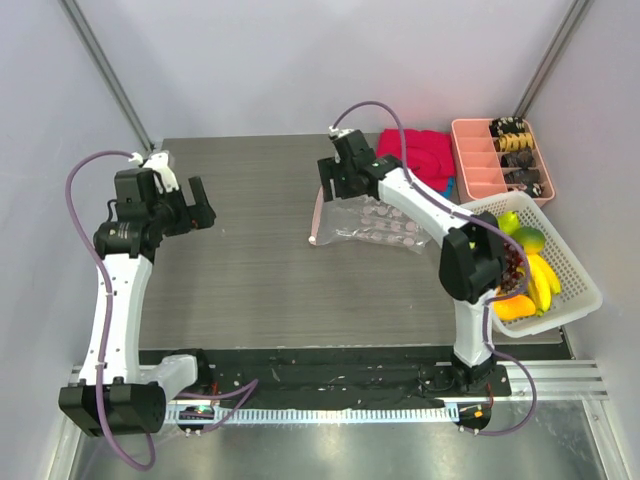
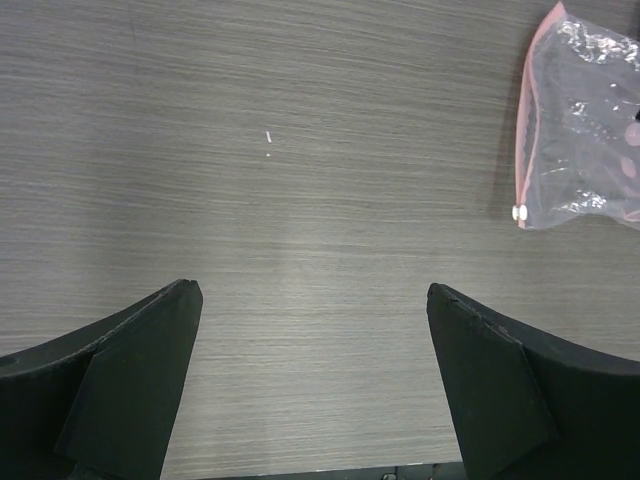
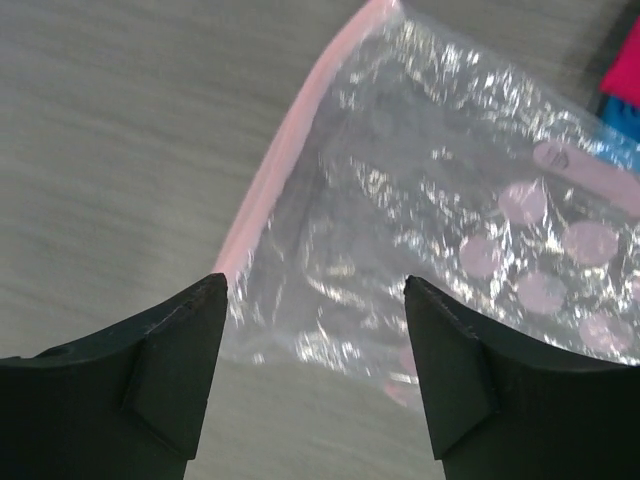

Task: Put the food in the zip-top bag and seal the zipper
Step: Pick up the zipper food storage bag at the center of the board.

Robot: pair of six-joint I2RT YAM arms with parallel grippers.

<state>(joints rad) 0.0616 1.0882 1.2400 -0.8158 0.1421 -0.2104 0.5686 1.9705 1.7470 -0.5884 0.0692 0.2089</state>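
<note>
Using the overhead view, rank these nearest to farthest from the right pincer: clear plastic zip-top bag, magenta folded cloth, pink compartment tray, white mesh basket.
1. Clear plastic zip-top bag, under the right pincer.
2. Magenta folded cloth, back right.
3. Pink compartment tray, back corner.
4. White mesh basket, right edge.

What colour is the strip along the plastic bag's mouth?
The strip is pale pink; the right wrist view shows it best.

Robotics lab booth: bare white walls [image 1: 300,60], aluminium frame posts [image 1: 104,70].
</note>
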